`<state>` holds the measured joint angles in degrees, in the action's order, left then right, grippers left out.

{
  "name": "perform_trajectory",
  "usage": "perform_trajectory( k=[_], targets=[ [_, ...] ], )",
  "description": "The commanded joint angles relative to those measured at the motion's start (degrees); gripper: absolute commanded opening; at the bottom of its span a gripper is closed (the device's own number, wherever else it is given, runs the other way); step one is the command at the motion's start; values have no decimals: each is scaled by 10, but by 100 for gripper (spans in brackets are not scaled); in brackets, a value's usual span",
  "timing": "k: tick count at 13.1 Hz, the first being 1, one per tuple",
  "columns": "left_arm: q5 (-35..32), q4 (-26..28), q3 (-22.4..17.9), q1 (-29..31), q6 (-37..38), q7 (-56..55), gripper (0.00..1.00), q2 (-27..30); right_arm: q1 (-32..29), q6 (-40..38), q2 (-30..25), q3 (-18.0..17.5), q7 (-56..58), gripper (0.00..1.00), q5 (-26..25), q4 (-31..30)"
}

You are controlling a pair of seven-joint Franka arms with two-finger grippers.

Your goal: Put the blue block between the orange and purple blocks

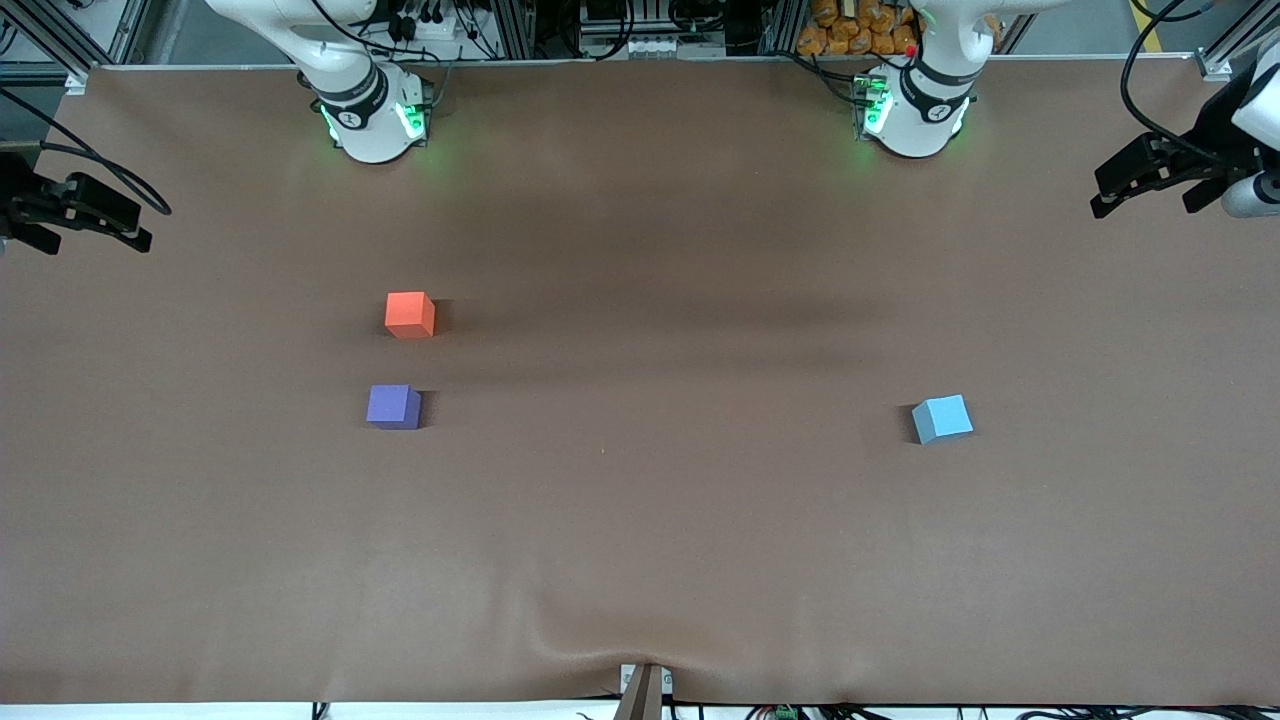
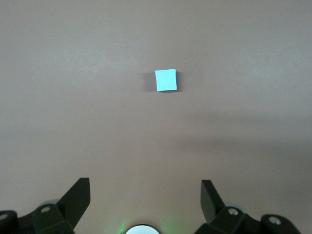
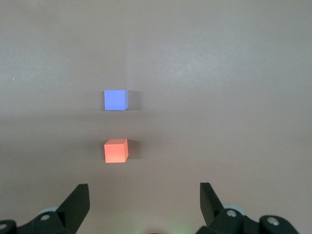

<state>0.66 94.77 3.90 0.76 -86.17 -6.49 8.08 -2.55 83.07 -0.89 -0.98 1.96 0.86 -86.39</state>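
The blue block [image 1: 942, 418] sits alone on the brown table toward the left arm's end; it also shows in the left wrist view [image 2: 165, 80]. The orange block [image 1: 410, 314] and the purple block [image 1: 393, 407] stand toward the right arm's end, the purple one nearer the front camera, with a gap of about one block between them. Both show in the right wrist view, orange [image 3: 116, 150] and purple [image 3: 116, 100]. My left gripper [image 1: 1102, 192] [image 2: 145, 187] is open, empty and high over its end of the table. My right gripper [image 1: 138, 228] [image 3: 145, 191] is open, empty and high over its end.
The brown table cover [image 1: 640, 520] has a raised wrinkle at the edge nearest the front camera [image 1: 640, 650]. The two arm bases [image 1: 372, 115] [image 1: 915, 110] stand along the edge farthest from that camera. Nothing else lies on the table.
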Motion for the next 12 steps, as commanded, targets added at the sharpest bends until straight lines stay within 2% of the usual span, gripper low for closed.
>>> perform_trajectory(
  k=[1, 12],
  targets=[
    [8, -17, 0, 5, 11, 12, 100, -10, 8, -5, 1, 6, 8, 100, -1, 3],
    [3, -18, 0, 5, 0, 17, 100, -15, 8, -4, 2, 6, 7, 100, 3, 3]
  ],
)
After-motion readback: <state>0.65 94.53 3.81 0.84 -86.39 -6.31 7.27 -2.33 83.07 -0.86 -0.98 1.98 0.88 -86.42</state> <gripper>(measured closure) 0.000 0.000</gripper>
